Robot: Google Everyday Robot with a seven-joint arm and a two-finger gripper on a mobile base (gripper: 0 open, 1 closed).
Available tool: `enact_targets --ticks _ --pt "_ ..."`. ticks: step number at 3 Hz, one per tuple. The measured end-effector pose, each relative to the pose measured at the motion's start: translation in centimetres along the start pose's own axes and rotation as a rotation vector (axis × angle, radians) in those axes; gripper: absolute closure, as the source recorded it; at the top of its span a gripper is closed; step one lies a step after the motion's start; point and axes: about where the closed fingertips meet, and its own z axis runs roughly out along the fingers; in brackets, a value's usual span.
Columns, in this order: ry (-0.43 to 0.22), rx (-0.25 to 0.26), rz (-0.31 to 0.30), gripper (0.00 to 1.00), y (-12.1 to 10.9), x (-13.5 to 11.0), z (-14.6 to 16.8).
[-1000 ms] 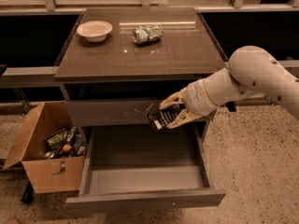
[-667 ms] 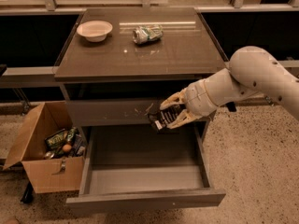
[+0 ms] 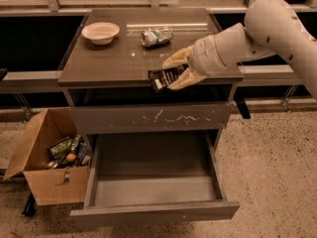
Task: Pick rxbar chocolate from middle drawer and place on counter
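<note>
My gripper (image 3: 174,70) is shut on the rxbar chocolate (image 3: 163,77), a small black bar with white lettering. It holds the bar at the front edge of the counter (image 3: 114,58), just above the glossy grey-brown top, right of centre. The bar juts out to the left of the cream fingers (image 3: 176,57). The middle drawer (image 3: 153,182) stands pulled out below, a wide grey box with a plain front panel, and nothing shows inside it. The arm comes in from the upper right.
A white bowl (image 3: 100,32) sits at the counter's back left. A crushed silver-green can (image 3: 156,35) lies at the back centre. The shut top drawer front (image 3: 148,118) has white scratch marks. An open cardboard box (image 3: 47,162) with cans stands on the floor at the left.
The gripper has risen with the bar from in front of the scratched drawer front up to the counter's front edge.
</note>
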Motion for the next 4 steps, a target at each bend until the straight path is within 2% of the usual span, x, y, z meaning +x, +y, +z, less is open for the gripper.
enact_targets --ticks 1,2,3,4 --pt "-0.03 0.066 0.053 1.0 -5.6 0.5 -0.1" --pt "-0.062 0.091 0.142 1.0 -9.5 2.8 1.7" --pt "-0.101 0.119 0.229 0.82 -11.8 6.0 3.8" --pt "-0.13 0.124 0.265 0.59 -12.8 8.1 5.9"
